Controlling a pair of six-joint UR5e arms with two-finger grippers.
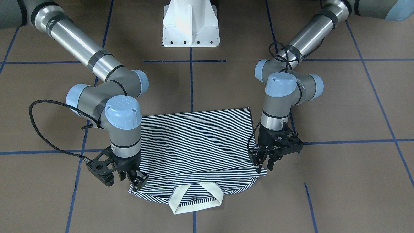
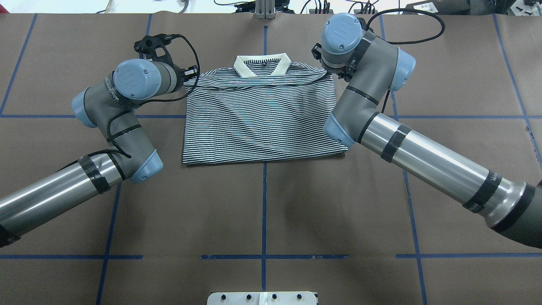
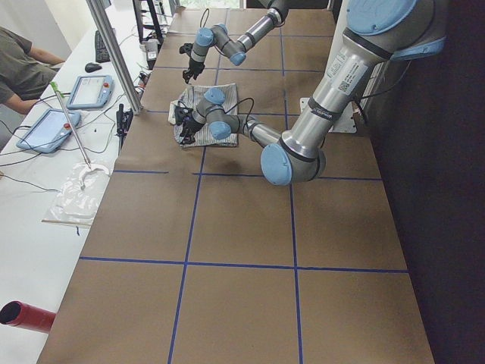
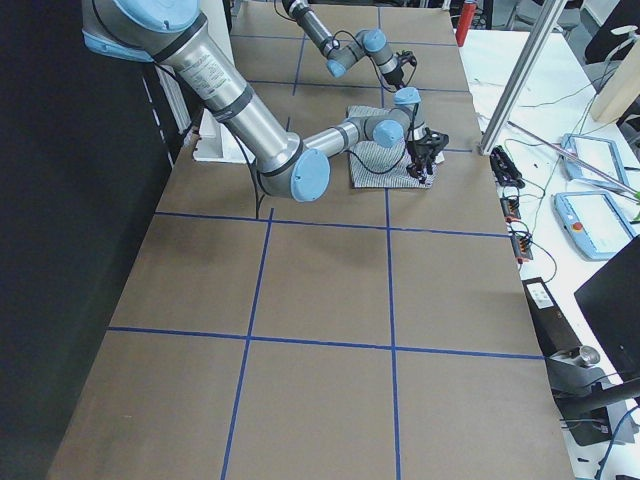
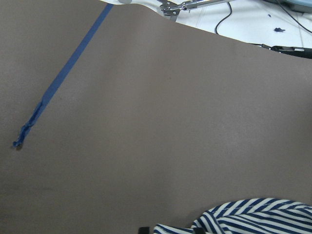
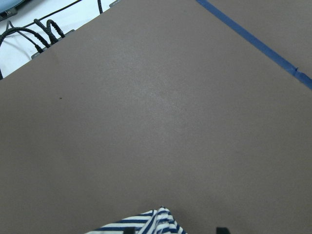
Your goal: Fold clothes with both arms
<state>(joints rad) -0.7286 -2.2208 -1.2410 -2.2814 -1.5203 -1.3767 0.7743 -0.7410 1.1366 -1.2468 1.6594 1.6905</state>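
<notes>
The striped polo shirt (image 1: 197,142) lies folded in half on the brown table, its hem laid up near the cream collar (image 1: 195,197); it also shows in the overhead view (image 2: 258,118). My left gripper (image 1: 265,165) stands low at one corner of the folded layer, jaws apart, fingertips at the cloth. My right gripper (image 1: 134,179) stands at the other corner, jaws apart, tips touching the fabric. Both wrist views show only a bit of striped cloth at the bottom edge, the left wrist view (image 5: 253,217) and the right wrist view (image 6: 141,224). In the overhead view both grippers can be seen.
The white pedestal base (image 1: 190,26) stands behind the shirt. Blue tape lines (image 1: 191,84) cross the brown table. A side bench with tablets (image 3: 83,91) and a seated person (image 3: 23,68) runs past the table's far edge. A red cylinder (image 3: 26,315) lies there too.
</notes>
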